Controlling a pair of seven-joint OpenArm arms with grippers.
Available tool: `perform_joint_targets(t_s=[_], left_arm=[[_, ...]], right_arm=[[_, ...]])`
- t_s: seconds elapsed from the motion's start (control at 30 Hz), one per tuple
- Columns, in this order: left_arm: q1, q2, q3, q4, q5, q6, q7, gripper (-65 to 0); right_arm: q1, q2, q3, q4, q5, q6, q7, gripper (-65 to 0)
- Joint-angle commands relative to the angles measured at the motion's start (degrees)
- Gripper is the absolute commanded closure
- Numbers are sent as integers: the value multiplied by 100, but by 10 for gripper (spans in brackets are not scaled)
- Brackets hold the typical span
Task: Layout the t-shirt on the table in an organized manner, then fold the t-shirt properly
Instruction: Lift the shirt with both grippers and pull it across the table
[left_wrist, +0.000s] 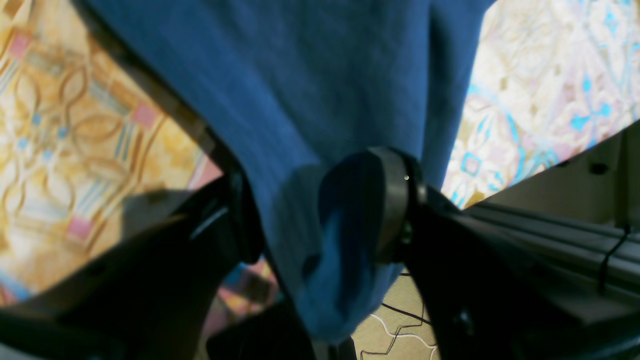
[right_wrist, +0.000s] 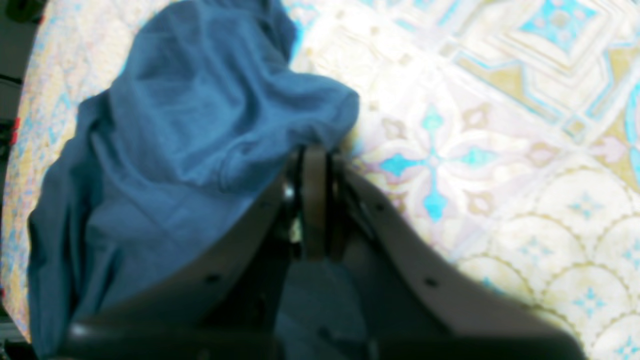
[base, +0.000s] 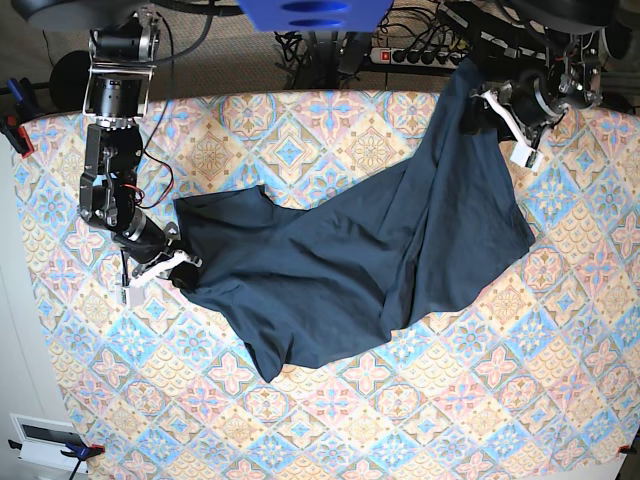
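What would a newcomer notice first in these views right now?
The t-shirt, rumpled and stretched slantwise across the table, from its near-left part up to the far-right corner. The left gripper lifts one end there, a thick bunch of cloth between its jaws. The right gripper, low at the table's left side, is shut on the other end.
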Motion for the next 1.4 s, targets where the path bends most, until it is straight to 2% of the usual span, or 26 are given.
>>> perform_joint_targets(t_s=[0.0,0.07,0.2,0.23,0.3,0.37,0.5,0.7,0.83,1.0,1.1,1.17,1.37], left_arm=[[19,15,151,-88,208,44,345,-276],[11,15,195,-71,173,27,345,-231],[-25,15,151,386,67,18,327,-16],[-33,15,37,492,6,27,327,0],[-165,15,-447,703,-188,27,362,-14],[-297,15,-895,791,-531,27,380,0],[-728,-11,-1686,764,-1208,44,503,0],[-1853,182,-2425,782,-1550,62,1391,0],[-2583,437,-2926,782,-1550,71,1918,0],[-3304,481,-2961,782,-1550,71,2033,0],[-3796,578,-2952,685,-1506,71,2033,0],[-4244,578,-2794,386,-1357,71,2024,0],[-5985,578,-2469,-748,-706,79,2024,0]], right_arm=[[125,78,36,112,60,52,126,0],[125,78,36,112,60,52,126,0],[125,78,36,121,60,52,126,0],[125,78,36,121,60,52,126,0],[125,78,36,121,60,52,135,0],[125,78,89,183,60,52,162,0],[89,78,485,622,86,61,126,0],[116,78,634,930,983,61,126,0],[107,78,933,930,1080,61,126,0],[467,96,1012,886,1080,166,126,0],[801,315,994,789,1088,773,126,0],[1074,438,986,464,1088,1001,126,0],[2401,570,572,-450,1088,1001,126,0]])
